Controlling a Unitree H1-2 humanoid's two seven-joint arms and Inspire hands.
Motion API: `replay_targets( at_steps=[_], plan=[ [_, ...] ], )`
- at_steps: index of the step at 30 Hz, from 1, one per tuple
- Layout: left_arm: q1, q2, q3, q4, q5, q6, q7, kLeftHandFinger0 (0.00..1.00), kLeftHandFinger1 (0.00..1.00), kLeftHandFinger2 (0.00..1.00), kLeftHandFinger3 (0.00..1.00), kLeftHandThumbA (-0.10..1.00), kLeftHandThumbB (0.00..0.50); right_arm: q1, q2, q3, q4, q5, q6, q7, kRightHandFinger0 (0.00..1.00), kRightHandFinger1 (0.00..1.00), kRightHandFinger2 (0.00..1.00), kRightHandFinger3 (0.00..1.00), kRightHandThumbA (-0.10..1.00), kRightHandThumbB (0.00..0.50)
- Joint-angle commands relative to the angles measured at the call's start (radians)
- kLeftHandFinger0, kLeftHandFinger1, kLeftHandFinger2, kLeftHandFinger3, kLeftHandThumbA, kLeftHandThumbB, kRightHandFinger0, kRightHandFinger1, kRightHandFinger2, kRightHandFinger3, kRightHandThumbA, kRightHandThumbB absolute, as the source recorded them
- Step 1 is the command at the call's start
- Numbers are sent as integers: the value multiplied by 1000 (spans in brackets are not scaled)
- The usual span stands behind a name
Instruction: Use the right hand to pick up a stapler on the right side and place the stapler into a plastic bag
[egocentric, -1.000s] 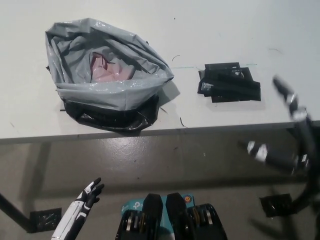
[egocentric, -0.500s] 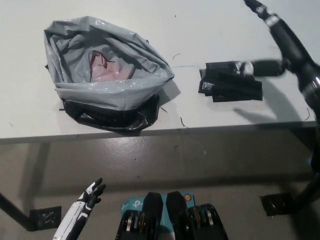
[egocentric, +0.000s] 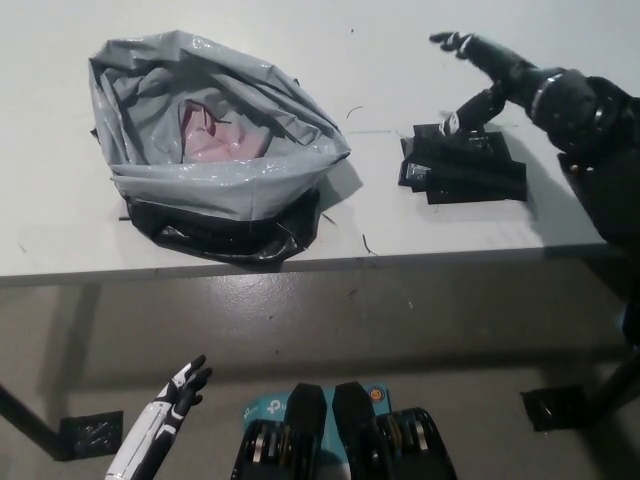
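Table (egocentric: 480, 40): white.
Bag (egocentric: 215, 165): grey, mouth open, table's left.
Stapler (egocentric: 465, 172): black, table's right.
Right hand (egocentric: 495, 75): fingers spread, empty, over stapler.
Left hand (egocentric: 170, 405): fingers apart, empty, lower left.

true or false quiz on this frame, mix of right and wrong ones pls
1. The right robot hand grips the stapler. False: it is open, above the stapler's far edge, and the stapler lies on the table.
2. The bag stands open with something pink inside. True.
3. The stapler is in the bag. False: it lies on the table to the right of the bag, apart from it.
4. The left robot hand is low, in front of the table's near edge. True.
5. The left robot hand holds the bag open. False: it touches nothing.
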Motion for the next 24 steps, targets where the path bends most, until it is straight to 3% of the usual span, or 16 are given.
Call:
replay_targets(
  at_steps=[1,5,19,24],
  plan=[
    [-8,16,7,-25,5,-36,-15,1000,1000,1000,1000,1000,232,-92,16,35,72,-64,-38,18,1000,1000,1000,1000,936,380],
    [-8,15,8,-25,2,-35,-18,1000,1000,1000,1000,1000,232,-106,43,73,168,-87,-71,15,1000,1000,1000,1000,1000,403],
    [-9,23,10,-30,11,-37,-23,1000,1000,1000,1000,1000,217,-81,90,133,318,-155,-126,-25,1000,1000,1000,1000,1000,430],
    [-15,20,11,-32,3,-29,-26,1000,1000,1000,1000,1000,231,-82,93,149,365,-178,-138,-30,1000,1000,1000,1000,1000,412]
  ],
)
